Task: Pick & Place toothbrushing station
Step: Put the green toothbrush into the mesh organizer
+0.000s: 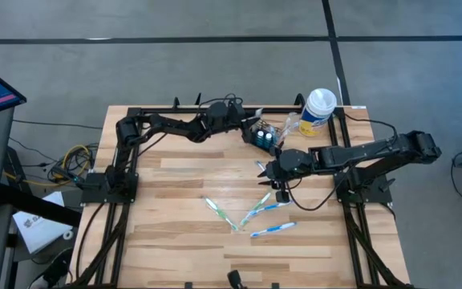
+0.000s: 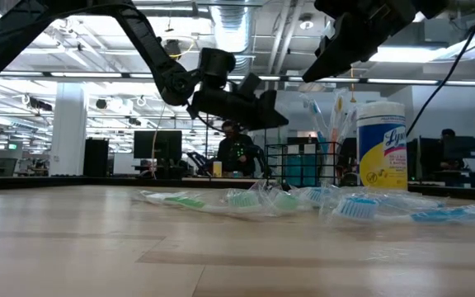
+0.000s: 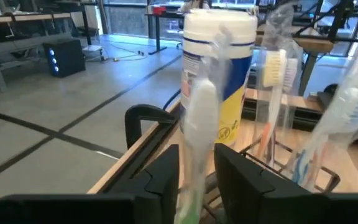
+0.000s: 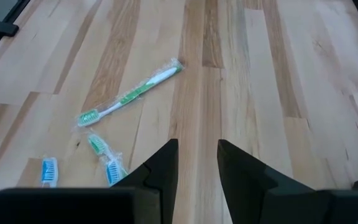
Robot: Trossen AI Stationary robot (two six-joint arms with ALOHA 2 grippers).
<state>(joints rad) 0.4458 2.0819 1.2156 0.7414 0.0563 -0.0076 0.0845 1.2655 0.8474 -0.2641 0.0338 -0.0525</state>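
1. The left gripper (image 3: 196, 177) is hovering over the caddy (image 1: 265, 137) at the table's far edge, fingers parted around a wrapped toothbrush (image 3: 197, 124).
2. The right gripper (image 4: 197, 165) is hanging open and empty above the table.

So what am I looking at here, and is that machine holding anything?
It is a robot with two dark jointed arms, each ending in a two-finger gripper. One picture looks straight down on the pale wooden table, one looks level across it, and the other two come from a camera on each wrist.

At the far edge stand a small black wire-mesh caddy with toothbrushes upright in it, and a white, yellow and blue wipes canister. Several plastic-wrapped toothbrushes with green and blue handles lie loose mid-table.

The left gripper is at the caddy, with a wrapped green-handled toothbrush upright right in front of it; I cannot tell whether it grips it. The right gripper hangs open over the loose brushes, holding nothing.
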